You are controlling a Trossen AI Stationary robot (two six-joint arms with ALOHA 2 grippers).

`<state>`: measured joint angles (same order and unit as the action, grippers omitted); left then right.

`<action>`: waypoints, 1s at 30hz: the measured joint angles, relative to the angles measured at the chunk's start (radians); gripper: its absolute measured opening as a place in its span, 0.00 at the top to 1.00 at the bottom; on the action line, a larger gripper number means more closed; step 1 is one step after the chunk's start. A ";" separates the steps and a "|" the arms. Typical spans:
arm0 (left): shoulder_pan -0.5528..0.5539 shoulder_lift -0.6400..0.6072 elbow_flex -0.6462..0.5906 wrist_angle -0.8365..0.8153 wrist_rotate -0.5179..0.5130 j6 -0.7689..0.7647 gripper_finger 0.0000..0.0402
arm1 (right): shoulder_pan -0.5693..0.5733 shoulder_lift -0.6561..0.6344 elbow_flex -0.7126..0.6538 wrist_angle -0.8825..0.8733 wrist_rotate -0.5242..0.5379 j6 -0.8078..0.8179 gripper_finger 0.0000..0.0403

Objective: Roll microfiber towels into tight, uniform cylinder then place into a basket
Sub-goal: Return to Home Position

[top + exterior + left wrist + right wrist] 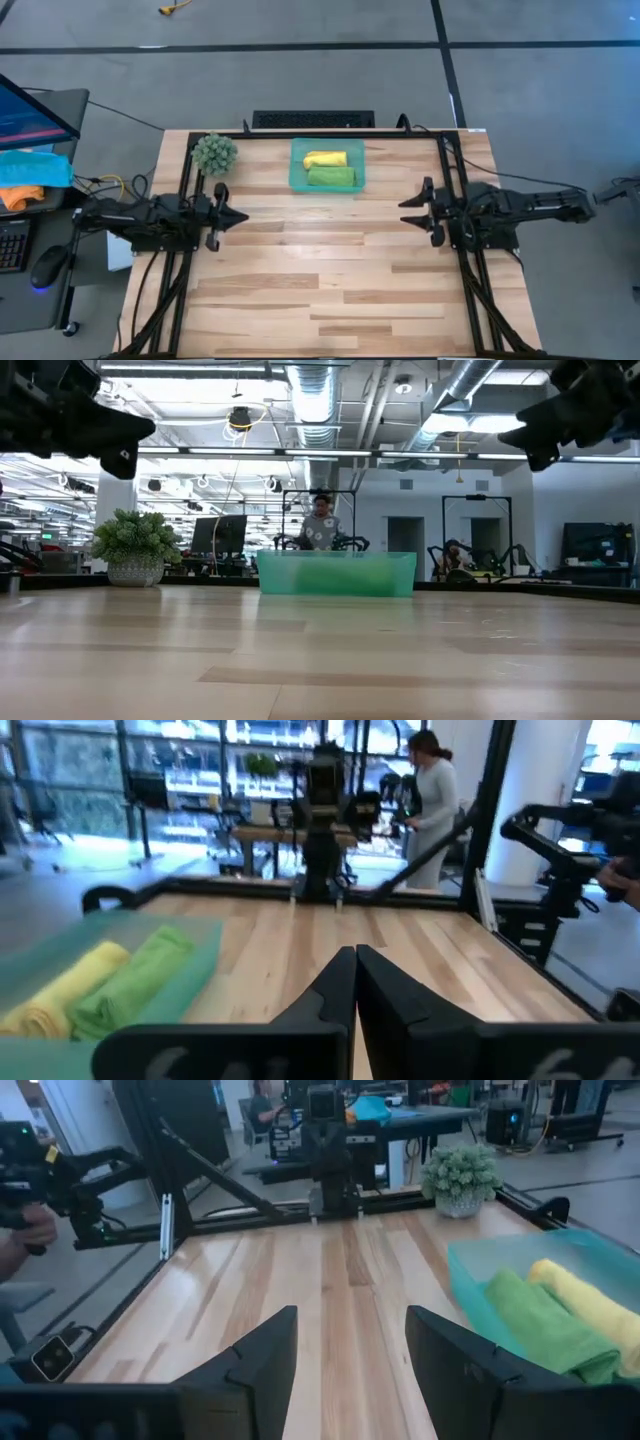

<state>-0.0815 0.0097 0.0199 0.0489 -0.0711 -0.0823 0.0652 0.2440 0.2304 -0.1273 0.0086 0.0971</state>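
Parked at the table's sides, with both rolls lying in the basket.

Shows the shallow translucent teal-green plastic basket (pixel 296 170) at twelve o'clock on the pale wooden table (pixel 330 280), holding the rolled bright yellow microfiber towel (pixel 325 159) on its twelve o'clock side and the rolled light green microfiber towel (pixel 331 177) touching it at six; looks evenly rolled, though hard to judge from above. Finds the left gripper (pixel 243 215) at nine o'clock, fingers pressed together on nothing, and the right gripper (pixel 404 212) at three, fingers spread and empty, both well apart from the basket, probably to leave it clear. Puts a fuzzy round green potted plant (pixel 214 153) at ten o'clock.
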 joint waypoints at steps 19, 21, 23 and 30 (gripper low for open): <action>0.000 0.003 -0.010 -0.004 -0.024 -0.008 1.00 | -0.019 -0.134 -0.224 0.176 0.044 0.061 0.48; 0.000 0.002 -0.010 -0.004 -0.024 -0.008 1.00 | -0.023 -0.135 -0.224 0.165 0.045 0.061 0.48; 0.000 0.003 -0.010 -0.004 -0.024 -0.008 1.00 | -0.027 -0.134 -0.224 0.150 0.045 0.061 0.48; 0.000 0.003 -0.011 -0.005 -0.023 -0.008 1.00 | -0.028 -0.134 -0.224 0.147 0.045 0.061 0.48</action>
<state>-0.0814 0.0124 0.0090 0.0443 -0.0944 -0.0902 0.0368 0.1101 0.0067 0.0200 0.0532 0.1581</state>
